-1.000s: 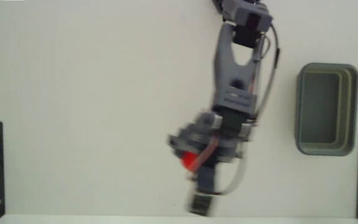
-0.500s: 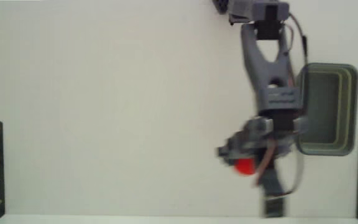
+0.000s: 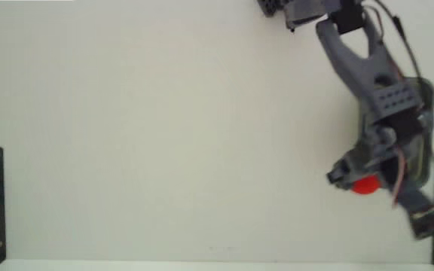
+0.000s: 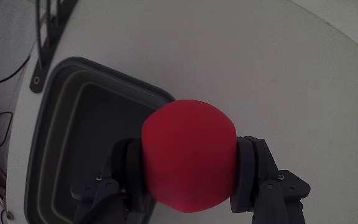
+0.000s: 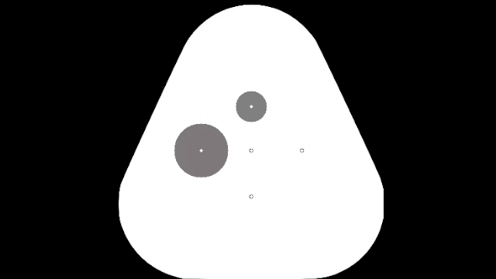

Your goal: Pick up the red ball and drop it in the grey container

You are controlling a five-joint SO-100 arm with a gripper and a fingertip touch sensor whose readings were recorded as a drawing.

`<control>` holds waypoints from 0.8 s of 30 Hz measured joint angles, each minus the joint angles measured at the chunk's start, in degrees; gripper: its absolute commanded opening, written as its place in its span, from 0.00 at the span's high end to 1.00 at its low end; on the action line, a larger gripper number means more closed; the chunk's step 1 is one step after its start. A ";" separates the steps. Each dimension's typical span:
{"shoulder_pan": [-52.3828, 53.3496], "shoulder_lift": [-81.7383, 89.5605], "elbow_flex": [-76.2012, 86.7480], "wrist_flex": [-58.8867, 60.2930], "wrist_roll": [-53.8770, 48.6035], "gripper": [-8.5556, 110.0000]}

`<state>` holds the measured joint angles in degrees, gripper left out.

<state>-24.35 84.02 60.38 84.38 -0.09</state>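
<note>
Two dark fingers of the pincer [image 4: 189, 167] pinch the red ball [image 4: 188, 155] at its sides, holding it in the air above the white desk [image 3: 126, 135]. In the wrist view the ball hangs over the near corner of the grey container [image 4: 73, 137], straddling the rim, so only its left edge lies over the container and most of it over bare desk. In the fixed view the ball [image 3: 365, 185] shows just under the arm, which hides most of the container [image 3: 429, 98] at the right edge.

Releasing from this spot looks risky: the ball would likely strike the thick rim and bounce or roll away across the smooth desk, perhaps off its edge. The grip is only on the sphere's two flanks, so a jolt in the swing could let it slip out early. A low approach might also knock the container and shift it.

No brand, label or readable writing shows on the ball, container, arm or desk.
</note>
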 measured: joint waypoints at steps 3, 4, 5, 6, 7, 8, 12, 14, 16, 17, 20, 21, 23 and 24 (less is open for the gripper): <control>-3.08 0.97 1.14 0.00 -0.09 0.34; -3.96 1.23 1.76 -0.09 -0.18 0.34; -4.83 1.67 2.11 -0.26 -0.18 0.34; -5.36 1.93 2.64 -0.70 -0.18 0.34; -6.06 2.02 2.90 -0.88 -0.09 0.34; -6.59 2.11 2.99 -1.05 -0.09 0.34; -9.40 2.81 4.13 -1.14 -0.18 0.34; -10.20 3.43 4.92 -1.32 -0.18 0.34; -10.72 3.52 4.92 -1.85 -0.09 0.34; -10.99 3.52 4.92 -2.02 -0.09 0.34; -11.95 4.22 4.92 -2.02 -0.09 0.34; -12.22 4.22 4.92 -2.02 -0.18 0.34; -12.22 4.22 4.92 -2.11 -0.18 0.34; -11.95 4.22 4.92 -2.11 -0.18 0.34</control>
<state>-36.30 88.24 65.30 82.27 -0.26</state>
